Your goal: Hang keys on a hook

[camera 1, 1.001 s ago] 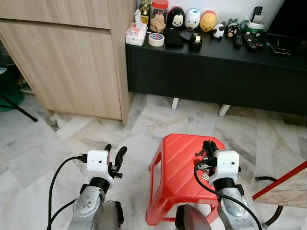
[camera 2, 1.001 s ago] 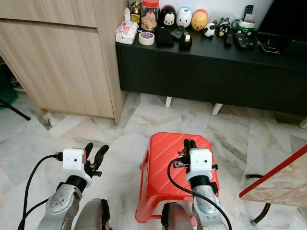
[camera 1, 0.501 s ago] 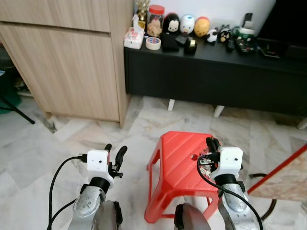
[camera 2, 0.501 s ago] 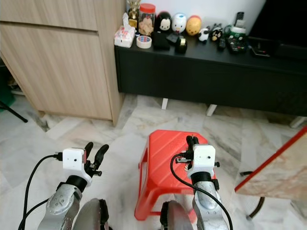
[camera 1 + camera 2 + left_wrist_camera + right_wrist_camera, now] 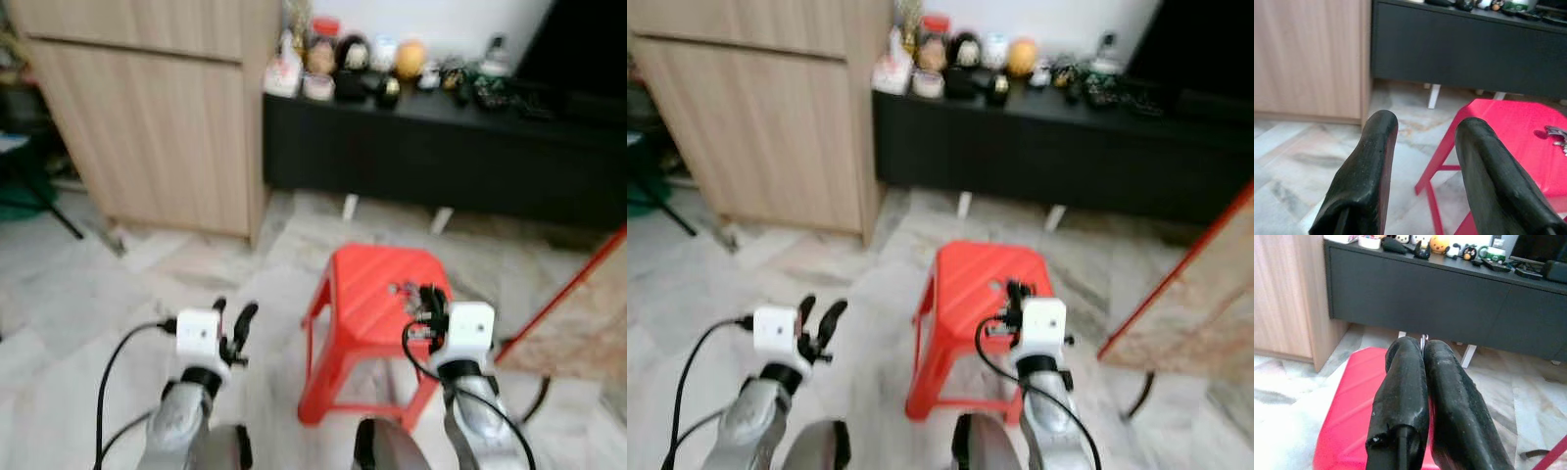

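The right claw (image 5: 1422, 357) is pinched tight on the keys (image 5: 1423, 340), a sliver of metal showing between its fingertips, above the red stool (image 5: 377, 294). The left claw (image 5: 1425, 142) hangs spread wide beside the stool, holding nothing.

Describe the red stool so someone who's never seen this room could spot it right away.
Start at the long black cabinet against the far wall, with figurines lined along its top. On the pale marble floor in front of it stands the red stool, plastic, with a ribbed square seat. It is the only bright red thing on the floor, and the right hand hovers over it.
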{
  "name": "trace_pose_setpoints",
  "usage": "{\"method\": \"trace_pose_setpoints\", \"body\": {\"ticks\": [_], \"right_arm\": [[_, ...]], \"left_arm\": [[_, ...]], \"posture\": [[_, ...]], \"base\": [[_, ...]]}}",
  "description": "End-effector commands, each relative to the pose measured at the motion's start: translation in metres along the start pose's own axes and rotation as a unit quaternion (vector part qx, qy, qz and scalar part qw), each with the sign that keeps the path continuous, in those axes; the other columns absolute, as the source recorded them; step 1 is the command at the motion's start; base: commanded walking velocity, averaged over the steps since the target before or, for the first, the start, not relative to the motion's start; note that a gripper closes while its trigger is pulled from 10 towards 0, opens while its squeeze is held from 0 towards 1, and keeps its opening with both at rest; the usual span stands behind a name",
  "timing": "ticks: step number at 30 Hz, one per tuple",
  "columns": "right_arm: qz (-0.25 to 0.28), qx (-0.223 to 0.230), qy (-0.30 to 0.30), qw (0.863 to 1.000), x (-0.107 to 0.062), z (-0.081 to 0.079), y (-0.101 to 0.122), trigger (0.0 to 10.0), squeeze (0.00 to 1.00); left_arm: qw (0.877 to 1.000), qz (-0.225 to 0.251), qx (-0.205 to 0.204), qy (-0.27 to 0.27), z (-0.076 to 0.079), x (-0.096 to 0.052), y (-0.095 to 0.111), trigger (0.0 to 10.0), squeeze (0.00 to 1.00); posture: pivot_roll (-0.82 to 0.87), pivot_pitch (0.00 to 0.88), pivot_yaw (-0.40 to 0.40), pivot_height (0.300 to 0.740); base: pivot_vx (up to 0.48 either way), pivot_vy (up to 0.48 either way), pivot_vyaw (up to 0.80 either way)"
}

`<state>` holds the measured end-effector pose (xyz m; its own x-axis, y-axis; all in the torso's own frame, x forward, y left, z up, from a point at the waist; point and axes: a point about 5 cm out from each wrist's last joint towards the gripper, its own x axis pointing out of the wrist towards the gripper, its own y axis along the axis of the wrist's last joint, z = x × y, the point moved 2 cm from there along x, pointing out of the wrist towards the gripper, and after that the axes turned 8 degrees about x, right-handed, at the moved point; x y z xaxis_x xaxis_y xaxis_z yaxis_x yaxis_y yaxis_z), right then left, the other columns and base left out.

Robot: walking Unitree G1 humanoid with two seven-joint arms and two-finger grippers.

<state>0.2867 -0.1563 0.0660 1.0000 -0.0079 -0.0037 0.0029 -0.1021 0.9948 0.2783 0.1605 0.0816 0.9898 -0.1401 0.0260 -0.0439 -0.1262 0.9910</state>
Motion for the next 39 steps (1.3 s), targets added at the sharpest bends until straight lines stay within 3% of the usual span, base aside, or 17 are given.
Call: {"method": "trace_pose_setpoints", "body": {"ticks": [1, 18, 24, 35, 39], "right_arm": [[0.006, 0.000, -0.002, 1.000, 0.001, 0.004, 0.004, 10.0, 0.00], [0.011, 0.002, -0.004, 1.000, 0.002, 0.003, 0.005, 10.0, 0.00], [0.015, 0.004, -0.008, 1.000, 0.002, 0.004, 0.007, 10.0, 0.00], [0.010, 0.009, -0.008, 1.000, 0.003, 0.003, 0.006, 10.0, 0.00], [0.004, 0.002, -0.027, 1.000, 0.004, 0.008, 0.000, 10.0, 0.00]], "left_arm": [[1.000, -0.009, -0.001, 0.000, 0.002, -0.002, -0.004, 10.0, 0.00], [1.000, -0.008, -0.003, 0.001, 0.002, -0.003, -0.004, 10.0, 0.00], [1.000, -0.007, -0.004, 0.000, 0.003, -0.002, -0.004, 10.0, 0.00], [1.000, -0.005, -0.006, 0.005, 0.003, 0.001, -0.004, 10.0, 0.00], [1.000, -0.021, 0.000, 0.010, -0.002, -0.001, -0.014, 10.0, 0.00]], "posture": [[0.07, 0.072, -0.107, 0.614], [0.08, 0.082, -0.112, 0.688], [0.07, 0.082, -0.112, 0.733], [0.07, 0.072, -0.121, 0.740], [0.07, 0.068, -0.126, 0.740]], "base": [[0.000, 0.000, 0.00], [0.000, 0.000, 0.00], [0.000, 0.000, 0.00], [0.000, 0.000, 0.00], [0.000, 0.000, 0.00]]}}
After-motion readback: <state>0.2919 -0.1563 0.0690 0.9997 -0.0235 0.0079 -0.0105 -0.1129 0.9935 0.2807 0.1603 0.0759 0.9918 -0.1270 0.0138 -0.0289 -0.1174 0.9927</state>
